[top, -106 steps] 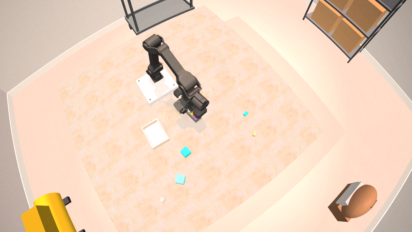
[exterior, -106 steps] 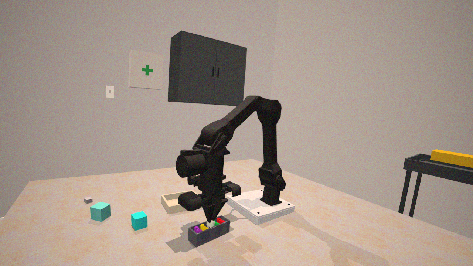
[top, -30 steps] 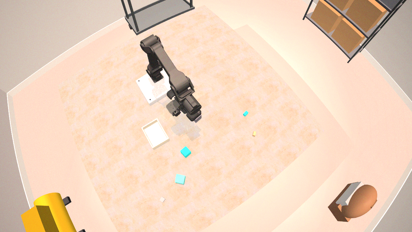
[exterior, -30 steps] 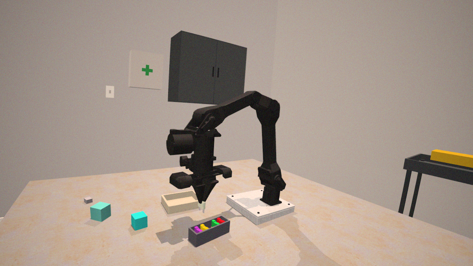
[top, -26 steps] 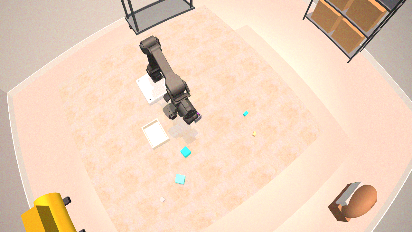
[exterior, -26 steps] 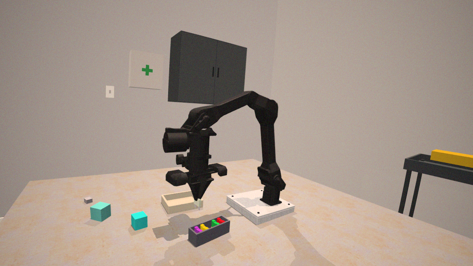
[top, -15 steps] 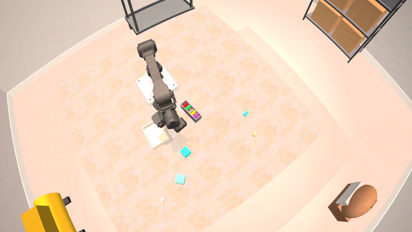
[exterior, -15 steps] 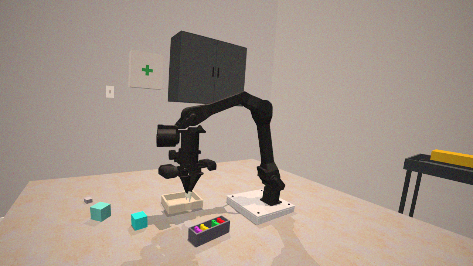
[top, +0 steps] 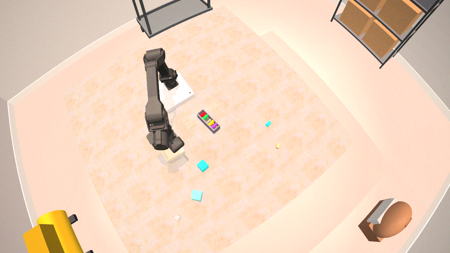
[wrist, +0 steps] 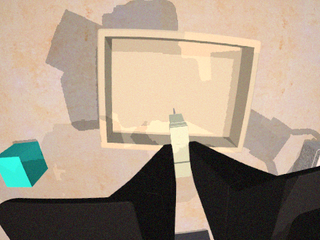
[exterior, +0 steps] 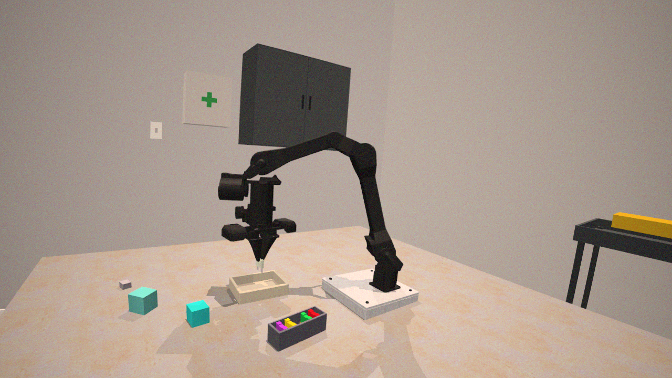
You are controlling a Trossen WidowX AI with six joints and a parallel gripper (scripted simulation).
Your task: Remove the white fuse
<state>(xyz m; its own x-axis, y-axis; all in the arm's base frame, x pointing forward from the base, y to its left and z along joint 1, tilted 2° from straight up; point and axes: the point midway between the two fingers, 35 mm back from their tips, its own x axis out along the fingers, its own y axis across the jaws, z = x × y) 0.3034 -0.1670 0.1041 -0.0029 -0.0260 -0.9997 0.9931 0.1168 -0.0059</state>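
- The black parallel-jaw tool (exterior: 259, 260) is pinching the small pale white fuse (wrist: 179, 147), which is hanging over the shallow beige rectangular tray (exterior: 244, 292), clear of it.
- The carrying step is ending; next, the tool needs lowering into the tray and spreading, well apart from the dark grey fuse block (exterior: 300, 334).

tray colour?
Pale beige tray, best seen in the wrist view.
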